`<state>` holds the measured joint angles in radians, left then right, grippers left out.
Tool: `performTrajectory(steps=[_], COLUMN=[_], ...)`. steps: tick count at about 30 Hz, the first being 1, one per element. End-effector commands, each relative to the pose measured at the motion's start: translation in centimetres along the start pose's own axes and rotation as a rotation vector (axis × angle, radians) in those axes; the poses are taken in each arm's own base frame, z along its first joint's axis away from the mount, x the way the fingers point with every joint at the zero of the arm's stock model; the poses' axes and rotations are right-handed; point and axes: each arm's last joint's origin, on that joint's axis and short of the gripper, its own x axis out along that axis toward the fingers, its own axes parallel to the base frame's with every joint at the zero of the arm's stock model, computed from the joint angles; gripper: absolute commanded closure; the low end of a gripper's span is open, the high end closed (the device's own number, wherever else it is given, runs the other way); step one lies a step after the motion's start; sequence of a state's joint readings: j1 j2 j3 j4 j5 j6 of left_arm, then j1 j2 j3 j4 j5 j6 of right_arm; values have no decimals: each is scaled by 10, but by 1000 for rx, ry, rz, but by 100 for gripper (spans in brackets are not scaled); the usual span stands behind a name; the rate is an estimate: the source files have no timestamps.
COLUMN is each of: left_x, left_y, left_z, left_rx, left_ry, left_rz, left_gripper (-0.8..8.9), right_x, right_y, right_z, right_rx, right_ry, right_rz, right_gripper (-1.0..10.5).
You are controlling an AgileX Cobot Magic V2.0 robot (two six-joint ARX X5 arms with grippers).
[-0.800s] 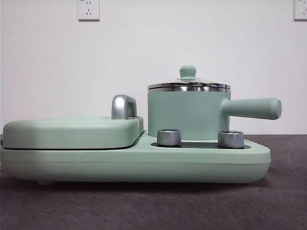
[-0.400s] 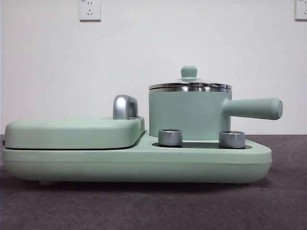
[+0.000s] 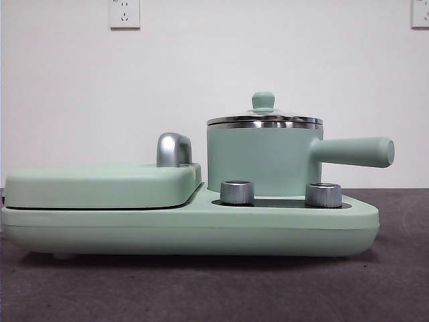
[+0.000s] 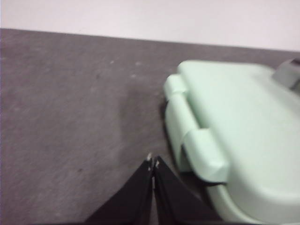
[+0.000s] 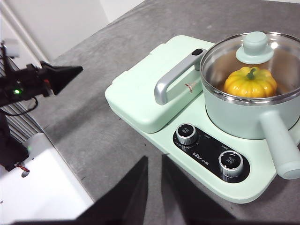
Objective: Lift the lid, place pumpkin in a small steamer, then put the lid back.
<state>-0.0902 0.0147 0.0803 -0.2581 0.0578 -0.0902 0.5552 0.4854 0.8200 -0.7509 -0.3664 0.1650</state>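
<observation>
Gray felt-like table [image 3: 214, 288] carries a mint-green cooker base [image 3: 194, 231]. Seen from the front, the broad flat griddle cover [image 3: 100, 184] sits at about 9 o'clock from the small steamer [image 3: 261, 161], with a curved silver handle [image 3: 173, 149] between them. Steamer's straight side handle [image 3: 352, 151] points to 3 o'clock in that view. The lid [image 3: 264, 118] is seated on the steamer rim, mint knob [image 3: 263, 100] up. Through the glass in the right wrist view, the pumpkin [image 5: 251, 82] sits inside the steamer, green stem up. Two steel control dials [image 3: 236, 192] [image 3: 323, 194] are on the black panel at 6 o'clock of the steamer. Left gripper [image 4: 153, 161] hovers over bare table just beside the cover's hinge end, tips pressed together, holding nothing. Right gripper [image 5: 153, 161] is over the table near the dial side of the base, jaws a narrow slot apart, holding nothing. Wall outlet [image 3: 125, 13] at 11 o'clock on the white wall.
</observation>
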Motion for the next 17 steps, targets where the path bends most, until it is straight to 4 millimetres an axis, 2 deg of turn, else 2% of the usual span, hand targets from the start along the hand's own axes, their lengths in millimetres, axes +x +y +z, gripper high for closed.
performTrajectory(steps=[1, 7, 17], left_x=[0, 4, 7], left_y=[2, 7, 7], left_z=[-1, -12, -13], left_rx=[44, 60, 93], left_ry=[-22, 12, -20], left_rz=[17, 53, 54], left_gripper=[807, 807, 807], right_x=[-1, -1, -2], right_y=[2, 2, 2], right_z=[3, 3, 3], right_rx=[-2, -2, -2], right_ry=[-16, -16, -16], right_rz=[8, 8, 8], right_gripper=[904, 904, 904])
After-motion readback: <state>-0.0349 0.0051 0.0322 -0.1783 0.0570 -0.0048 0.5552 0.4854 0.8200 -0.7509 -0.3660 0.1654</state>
